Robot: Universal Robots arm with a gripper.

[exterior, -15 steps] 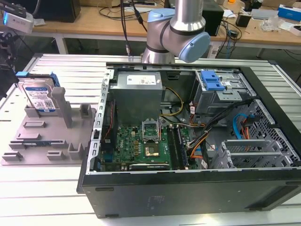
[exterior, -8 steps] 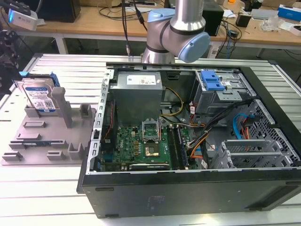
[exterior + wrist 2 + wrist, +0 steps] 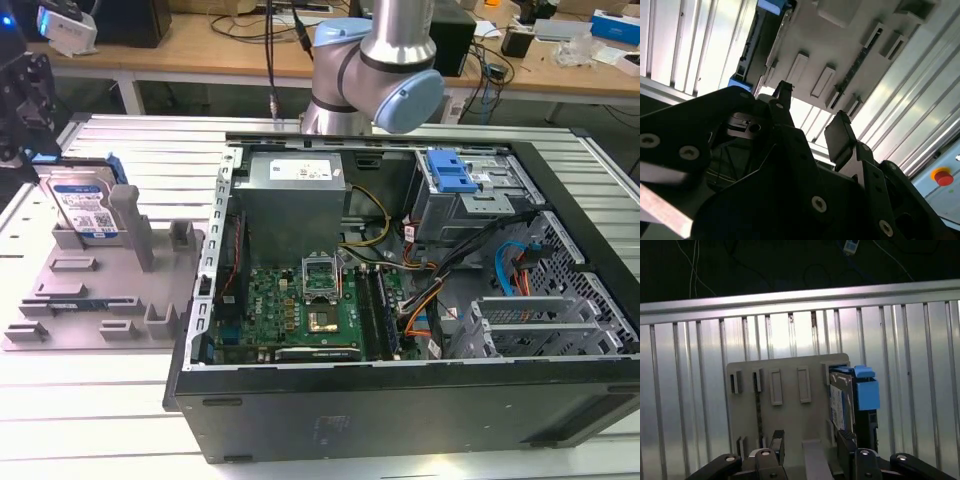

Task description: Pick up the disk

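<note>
exterior view shows the disk (image 3: 85, 208) standing tilted.

Black gripper (image 3: 812, 112), fingers spread apart. Beyond them is a grey fixture tray (image 3: 840, 45) on a slatted metal table (image 3: 685, 40). Dark slab with blue ends at the tray's edge, probably the disk (image 3: 752, 50). Red button (image 3: 942, 176) nearby.

Counted: one disk (image 3: 85, 205), one grey fixture tray (image 3: 90, 300), one open computer case (image 3: 400, 400), two robot arms (image 3: 375, 60), two two-fingered grippers (image 3: 810, 112).
</note>
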